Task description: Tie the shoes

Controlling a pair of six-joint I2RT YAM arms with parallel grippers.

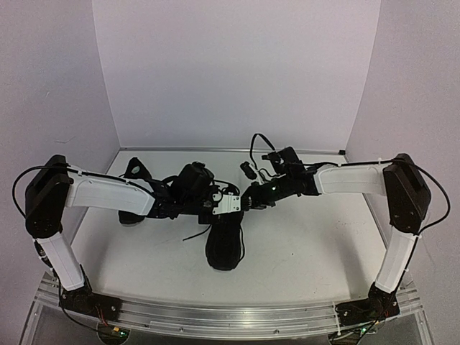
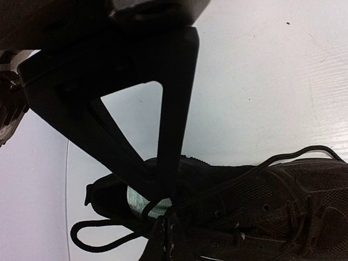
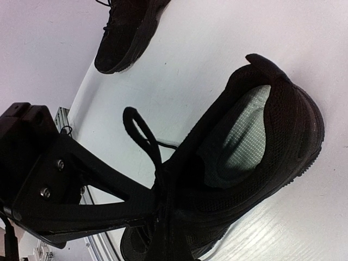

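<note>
Two grippers are hanging over a matte black low-top lace-up sneaker (image 1: 223, 248) lying mid-table.
Left gripper (image 2: 161, 200) and right gripper (image 3: 156, 211) are sitting fully closed, tips at its thin black laces (image 3: 154, 148); can't tell if lace is pinched. Second matching black sneaker (image 3: 124, 33) is lying well apart, leftward, on the white table (image 1: 309, 244).

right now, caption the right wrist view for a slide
Right end effector closed at the laces of a black sneaker, one lace loop free; second sneaker beyond.

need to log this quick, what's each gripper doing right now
left gripper: shut, tips at the middle shoe by its laces; lace grip cannot be told
right gripper: shut, same shoe, same doubt
</note>
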